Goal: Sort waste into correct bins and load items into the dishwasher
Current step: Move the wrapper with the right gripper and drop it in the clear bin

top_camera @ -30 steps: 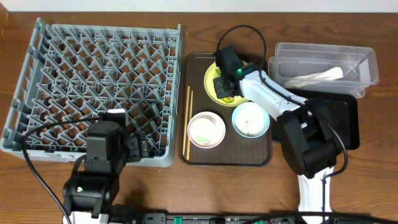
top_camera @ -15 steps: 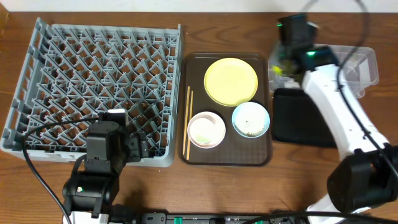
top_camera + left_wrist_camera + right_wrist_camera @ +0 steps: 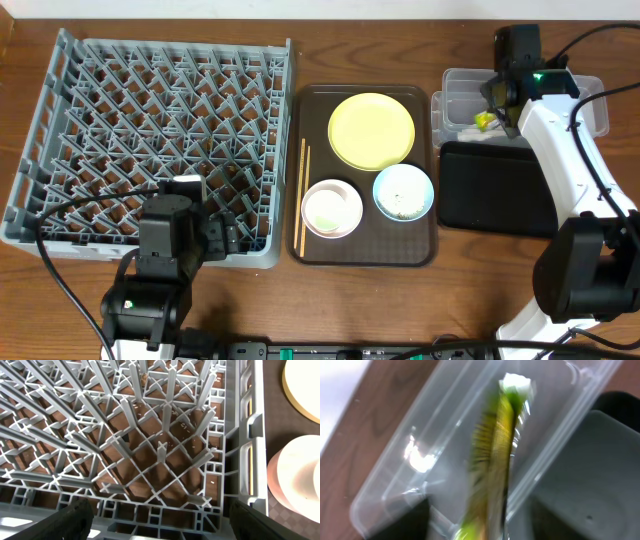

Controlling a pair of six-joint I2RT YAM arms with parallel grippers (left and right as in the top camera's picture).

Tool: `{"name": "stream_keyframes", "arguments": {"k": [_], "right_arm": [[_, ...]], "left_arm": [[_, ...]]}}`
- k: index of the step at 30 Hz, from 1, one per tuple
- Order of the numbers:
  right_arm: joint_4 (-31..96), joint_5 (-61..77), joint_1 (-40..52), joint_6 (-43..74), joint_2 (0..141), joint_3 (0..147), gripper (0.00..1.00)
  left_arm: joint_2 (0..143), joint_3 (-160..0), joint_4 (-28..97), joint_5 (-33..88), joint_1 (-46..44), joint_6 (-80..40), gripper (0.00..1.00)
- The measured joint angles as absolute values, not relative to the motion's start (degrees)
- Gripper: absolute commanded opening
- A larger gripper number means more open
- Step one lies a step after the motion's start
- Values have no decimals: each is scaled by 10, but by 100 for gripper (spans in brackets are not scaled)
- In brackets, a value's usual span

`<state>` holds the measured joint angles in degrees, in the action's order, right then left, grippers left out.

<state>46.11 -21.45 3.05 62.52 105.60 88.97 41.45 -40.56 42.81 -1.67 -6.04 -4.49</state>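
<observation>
My right gripper (image 3: 500, 98) hovers over the clear tub (image 3: 585, 98). In the right wrist view its jaws (image 3: 480, 522) stand wide apart, and the green-and-orange wrapper (image 3: 492, 455) shows blurred between them, over the tub's floor (image 3: 435, 450). From overhead, the wrapper (image 3: 483, 120) is a small green spot in the tub. The black tray (image 3: 495, 190) lies just in front of it. My left gripper (image 3: 162, 525) is open over the near edge of the grey dish rack (image 3: 150, 130), holding nothing.
A dark brown serving tray (image 3: 365, 255) holds a yellow plate (image 3: 371, 130), a pinkish-white bowl (image 3: 331, 208), a light blue bowl (image 3: 403, 192) with rice scraps, and chopsticks (image 3: 301, 195) along its left side.
My right arm carried the wrapper from the yellow plate across to the clear tub, and its jaws have opened. The left arm has not moved.
</observation>
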Motion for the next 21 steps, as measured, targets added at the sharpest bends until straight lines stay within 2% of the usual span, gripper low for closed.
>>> {"name": "stream_keyframes", "arguments": {"k": [4,9,16,21], "right_arm": [[445,-209,31,592,1056,890,99],[442,-173,31,493,1052,890,99],[488,-14,38,277,989,889,95],[566,76,79,177,944,890,91]], "left_arm": [[415,-406,428,-17,-60,-45,90],[415,-406,428,-17,-60,-45,90],[415,-406,429,-17,-60,-45,90],[415,-406,429,-17,-60,-45,90]]}}
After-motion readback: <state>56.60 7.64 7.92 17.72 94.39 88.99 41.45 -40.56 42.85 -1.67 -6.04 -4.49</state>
